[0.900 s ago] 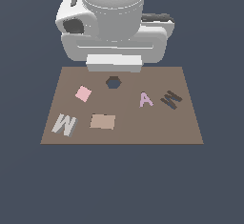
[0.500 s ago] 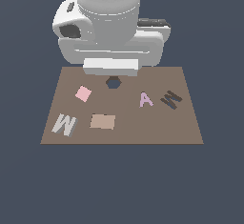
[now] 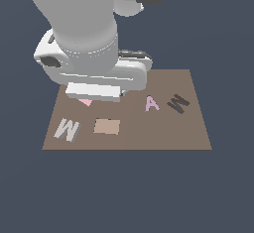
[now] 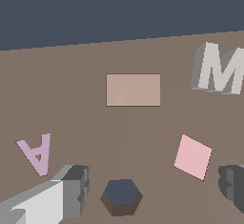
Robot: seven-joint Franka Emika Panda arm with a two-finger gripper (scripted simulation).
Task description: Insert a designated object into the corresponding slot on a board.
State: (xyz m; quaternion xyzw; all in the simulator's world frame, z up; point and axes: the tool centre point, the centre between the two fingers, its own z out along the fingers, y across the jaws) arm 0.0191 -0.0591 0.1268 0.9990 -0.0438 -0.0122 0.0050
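The designated object, a light grey M block (image 3: 67, 129) (image 4: 219, 70), lies flat near the front corner of the brown board (image 3: 129, 140) on the exterior view's left. The slot (image 3: 178, 103), a dark tilted M recess, is at the exterior view's right, beside the lilac A (image 3: 152, 103); the wrist view does not reach it. My gripper (image 4: 153, 184) hovers open above the board with nothing held. One of its fingers (image 4: 71, 189) shows beside the hexagonal hole (image 4: 121, 195). In the exterior view the arm's body (image 3: 94, 73) hides the fingers.
A tan rectangle (image 3: 106, 126) (image 4: 133, 89) lies between the M block and the lilac A (image 4: 37, 154). A pink square (image 4: 193, 156) sits near the hexagonal hole; the arm covers most of it (image 3: 85, 101) in the exterior view.
The arm has swung forward and toward the exterior view's left, now covering the hexagonal hole and most of the pink square. The shapes on the board have not moved.
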